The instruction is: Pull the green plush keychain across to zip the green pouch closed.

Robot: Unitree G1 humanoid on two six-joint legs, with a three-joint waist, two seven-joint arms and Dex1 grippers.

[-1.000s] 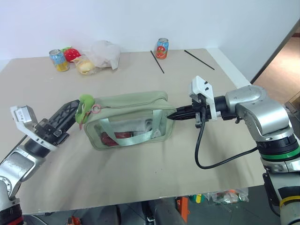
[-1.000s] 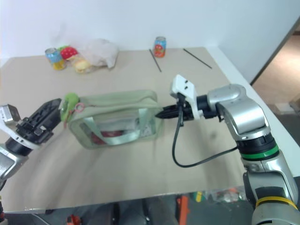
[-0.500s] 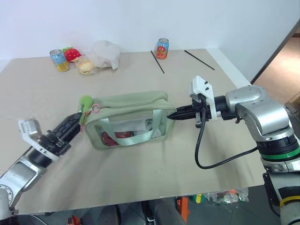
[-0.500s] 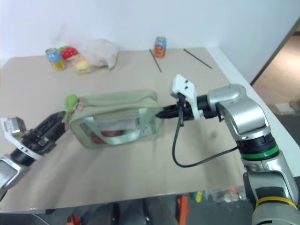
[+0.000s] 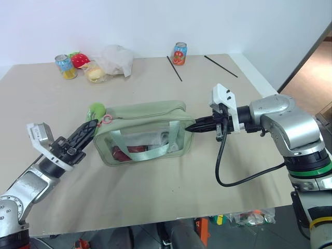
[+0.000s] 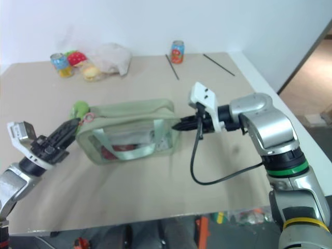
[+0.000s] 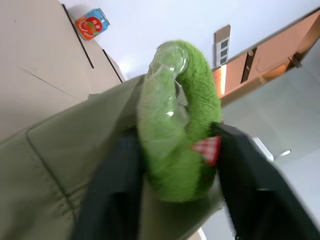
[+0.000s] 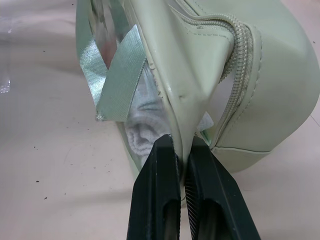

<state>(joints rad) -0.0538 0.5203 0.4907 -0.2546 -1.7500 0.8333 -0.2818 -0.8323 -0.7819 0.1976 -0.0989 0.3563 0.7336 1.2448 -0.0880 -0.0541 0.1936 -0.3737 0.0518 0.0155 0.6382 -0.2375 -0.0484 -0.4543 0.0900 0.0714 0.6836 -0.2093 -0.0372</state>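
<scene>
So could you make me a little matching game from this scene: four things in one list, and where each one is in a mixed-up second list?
Things:
1. keychain
2. pouch
3. red can
4. white bag

Places:
A. far edge of the table, beside a black stick
B. far left corner, among the toys and the other can
C. between the left fingers
D. middle of the table, its right end pinched by the right fingers

Pairs: 1-C, 2-D, 3-A, 4-B

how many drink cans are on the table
2: one can at the table's far left corner beside the white plastic bag, one can at the far edge nearer the middle. The bag could hide more.
</scene>
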